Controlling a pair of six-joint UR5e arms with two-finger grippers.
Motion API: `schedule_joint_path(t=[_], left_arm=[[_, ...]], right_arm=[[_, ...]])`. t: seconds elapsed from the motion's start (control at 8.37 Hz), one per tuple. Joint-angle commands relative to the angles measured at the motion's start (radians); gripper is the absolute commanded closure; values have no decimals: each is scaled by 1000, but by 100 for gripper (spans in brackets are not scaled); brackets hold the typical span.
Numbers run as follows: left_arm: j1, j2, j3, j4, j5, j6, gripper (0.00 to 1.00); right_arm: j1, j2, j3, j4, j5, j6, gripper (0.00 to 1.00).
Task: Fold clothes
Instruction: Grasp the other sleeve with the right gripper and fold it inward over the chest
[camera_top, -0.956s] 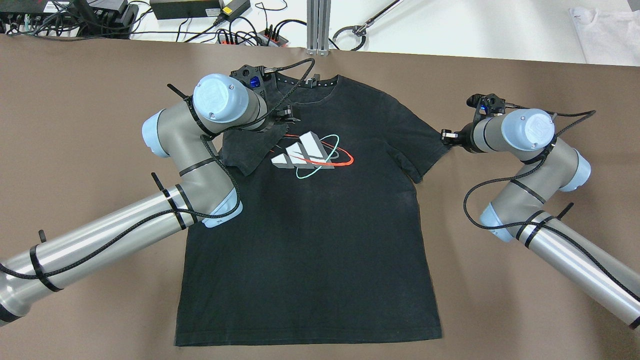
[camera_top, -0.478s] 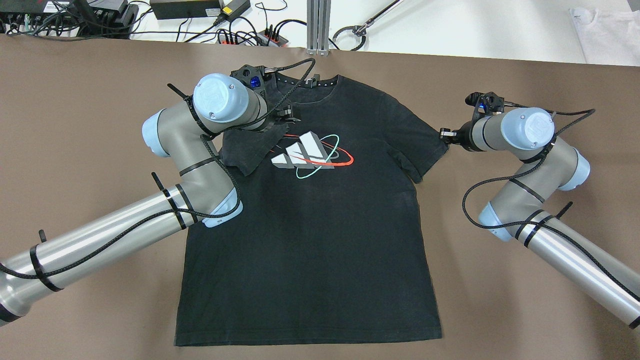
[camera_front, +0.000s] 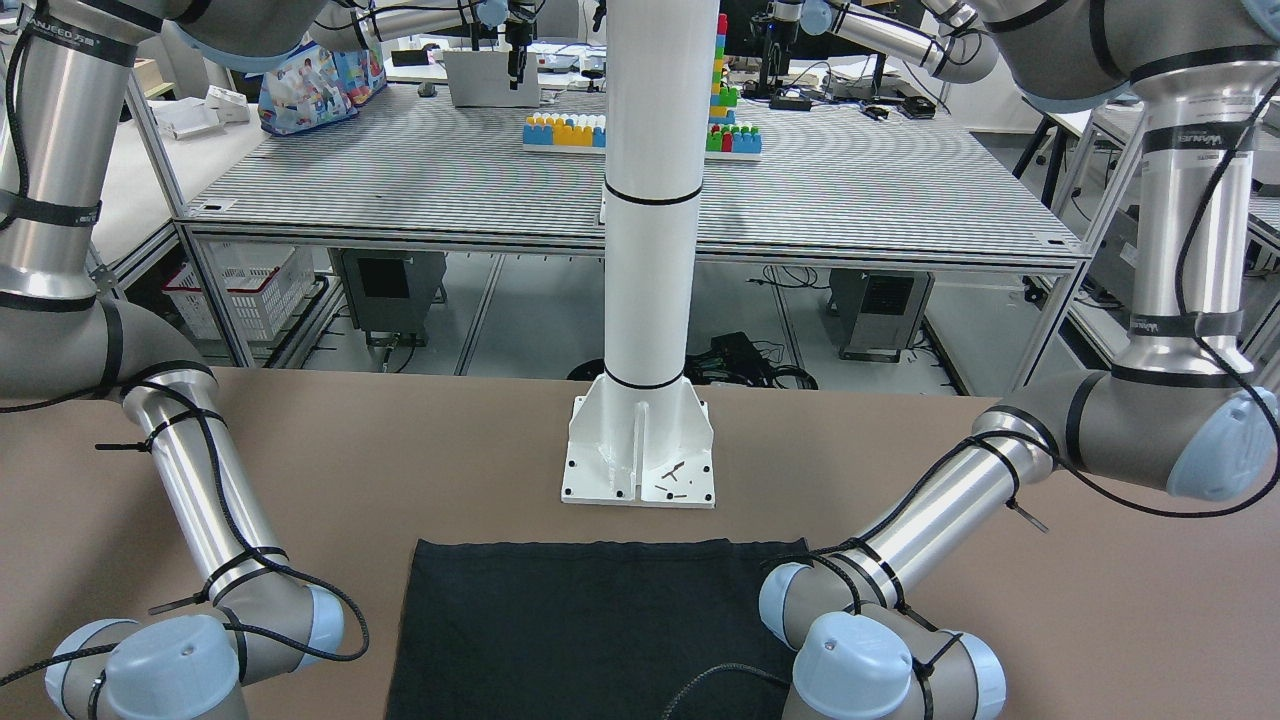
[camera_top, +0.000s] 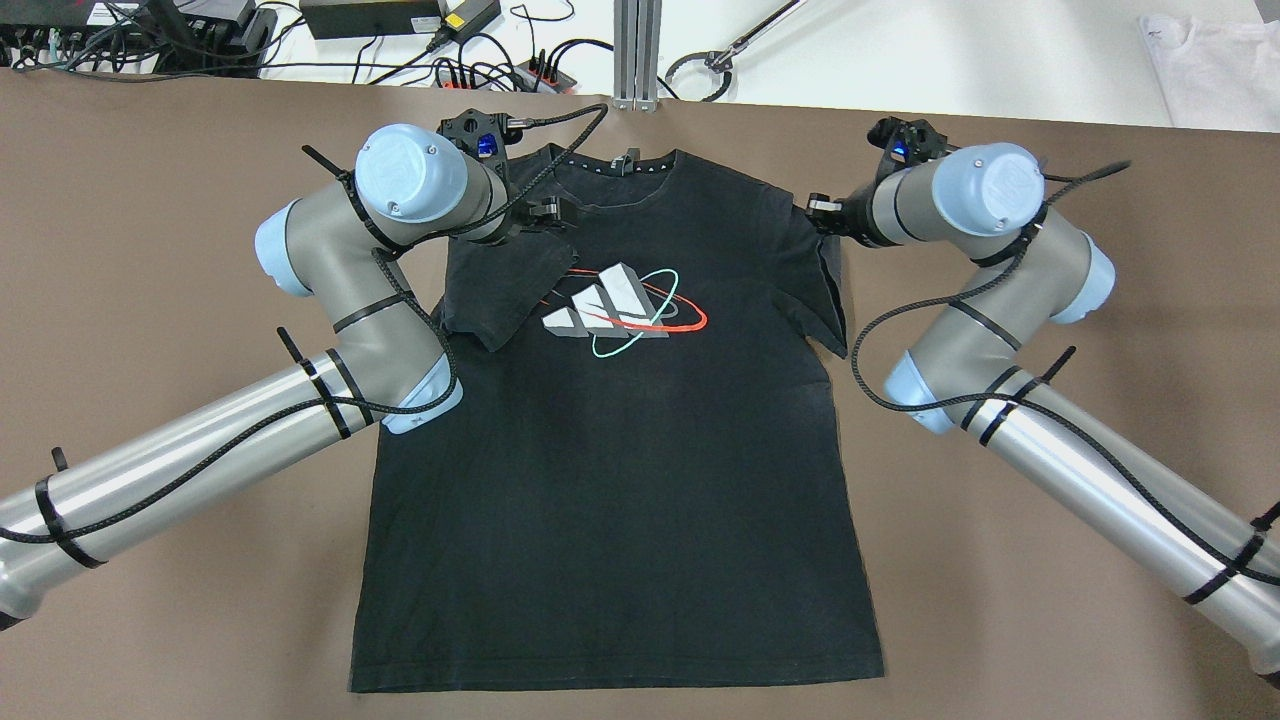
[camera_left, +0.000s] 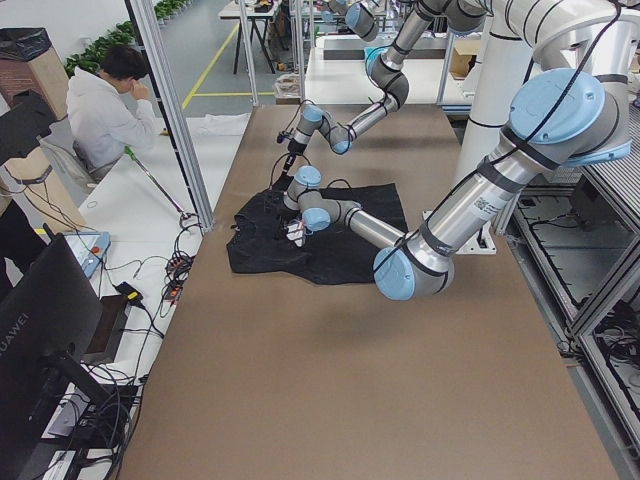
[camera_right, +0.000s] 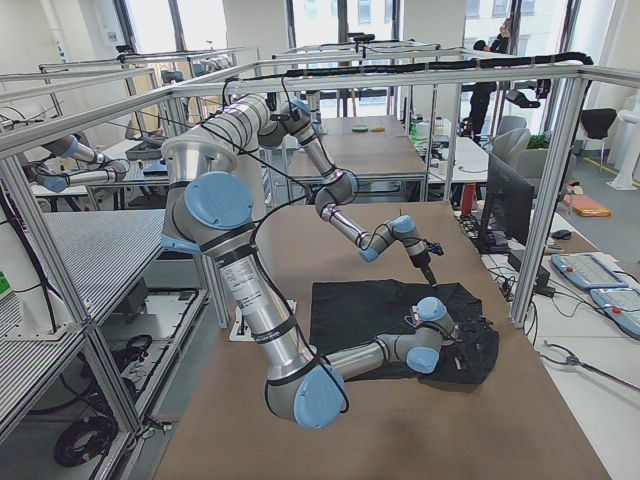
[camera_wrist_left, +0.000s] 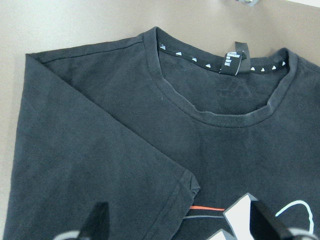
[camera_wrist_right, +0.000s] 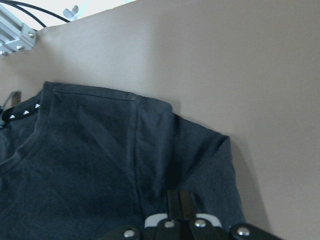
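Observation:
The clothes (camera_top: 620, 450) are one black T-shirt with a printed logo, lying flat on the brown table; its hem shows in the front-facing view (camera_front: 590, 620). Its left sleeve (camera_wrist_left: 100, 150) lies folded over the chest. My left gripper (camera_top: 548, 208) hovers open just above that sleeve, its fingers (camera_wrist_left: 100, 220) wide apart with nothing between them. My right gripper (camera_top: 818, 208) is shut on the right sleeve (camera_wrist_right: 200, 165), which it holds lifted at the shoulder and drawn in toward the body.
The white pillar's base plate (camera_front: 640, 450) stands behind the shirt's hem. Cables and power strips (camera_top: 480, 70), an aluminium post (camera_top: 636, 50) and a white cloth (camera_top: 1210, 60) lie beyond the far table edge. A person (camera_left: 110, 110) sits off the table.
My right gripper has carried the right sleeve left and toward the far edge, folding it in over the shoulder. My left gripper has drawn slightly back to the left; the folded left sleeve stays put.

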Motion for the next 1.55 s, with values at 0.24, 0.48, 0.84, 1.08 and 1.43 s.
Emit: schedule_joint_path(t=[0.24, 0.48, 0.84, 1.08, 1.43], left_arm=[[-9, 18, 0, -7, -1, 17, 0], [-9, 18, 0, -7, -1, 17, 0], [-9, 18, 0, -7, -2, 24, 0], [-15, 18, 0, -7, -22, 36, 0], [-35, 20, -13, -19, -61, 50, 0]], right_arm=[[-91, 200, -6, -219, -51, 145, 100], [-137, 244, -10, -265, -164, 180, 100], [-157, 278, -78, -272, -206, 179, 100], [-155, 280, -78, -275, -206, 145, 16], [-157, 291, -70, -276, -189, 51, 6]])
